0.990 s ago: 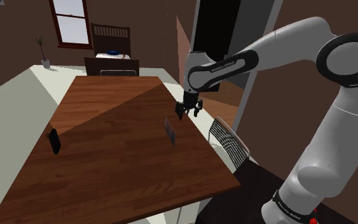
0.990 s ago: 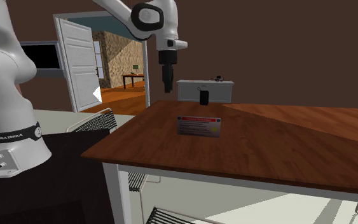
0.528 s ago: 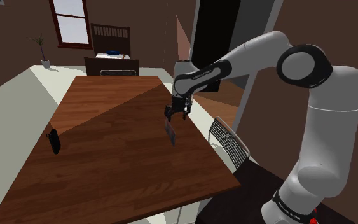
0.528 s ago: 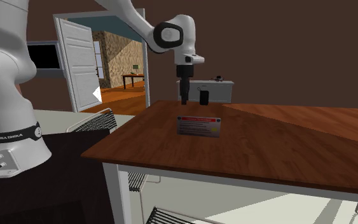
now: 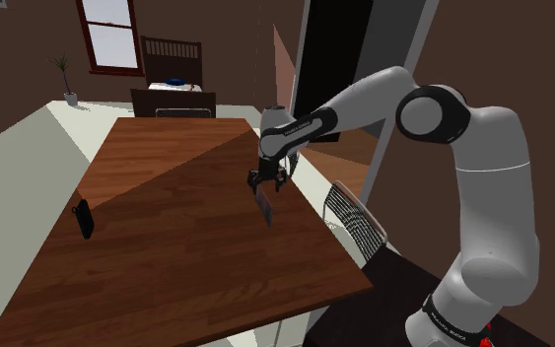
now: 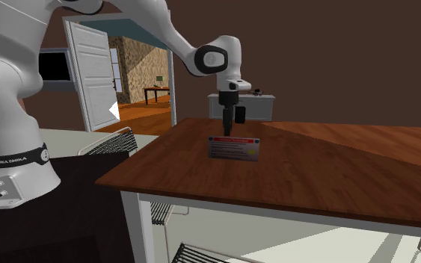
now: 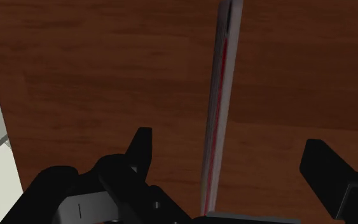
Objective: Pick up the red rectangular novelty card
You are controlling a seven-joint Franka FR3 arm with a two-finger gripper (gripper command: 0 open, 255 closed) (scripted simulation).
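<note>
Shoulder view: the pincer (image 5: pixel 265 180) hangs just above the upright red-edged card (image 5: pixel 263 205) on the wooden tabletop (image 5: pixel 167 246). Second exterior view: its tips are at the card's top edge. Wrist view: the fingers (image 7: pixel 140 146) are spread wide, with the card edge-on between them, untouched.

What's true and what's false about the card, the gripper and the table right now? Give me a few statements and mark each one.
1. The card stands on edge on the table. True.
2. The gripper is shut on the card. False: its fingers stand apart, one on each side of the card, not touching it.
3. A black object lies on the table, apart from the card. True.
4. The card is raised off the table. False: its bottom edge rests on the table.
</note>
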